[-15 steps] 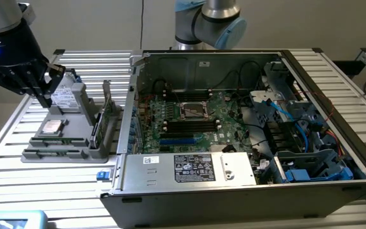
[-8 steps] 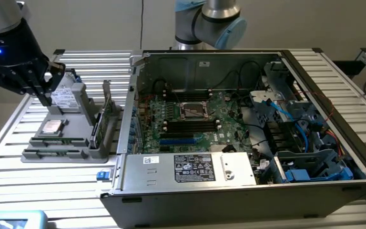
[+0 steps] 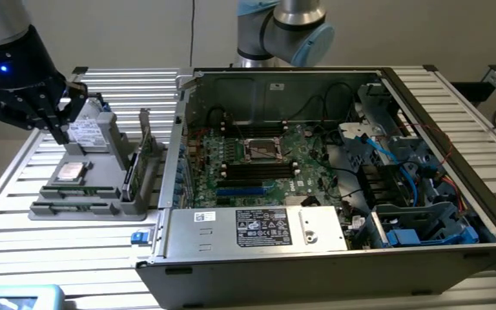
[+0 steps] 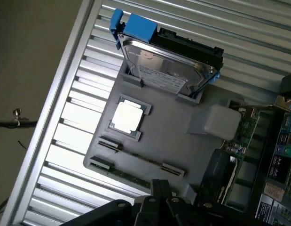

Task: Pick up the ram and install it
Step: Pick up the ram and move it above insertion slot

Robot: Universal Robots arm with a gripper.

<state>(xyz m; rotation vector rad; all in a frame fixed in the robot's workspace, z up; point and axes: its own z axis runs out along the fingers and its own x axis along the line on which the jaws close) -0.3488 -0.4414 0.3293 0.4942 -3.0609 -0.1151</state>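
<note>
The ram [image 3: 80, 192] lies flat near the front of a grey holder tray [image 3: 101, 174], on the exterior view's left, with a second similar green stick [image 3: 74, 208] just in front of it. In the wrist view the ram [image 4: 140, 156] is a thin strip below the silver processor chip [image 4: 129, 117]. My gripper [image 3: 61, 137] hangs above the tray's back left corner, beside the hard drive [image 3: 93, 132], apart from the ram. The gripper [image 4: 159, 195] is shut and holds nothing. The motherboard's black memory slots [image 3: 261, 169] lie inside the open computer case [image 3: 230, 226].
A green card with a metal bracket [image 3: 144, 158] stands upright on the tray's right side, close to the case wall. The hard drive [image 4: 169, 61] has blue side rails. Cables and drive cages [image 3: 403, 194] crowd the case's right half. The table is slatted aluminium [image 3: 24, 239].
</note>
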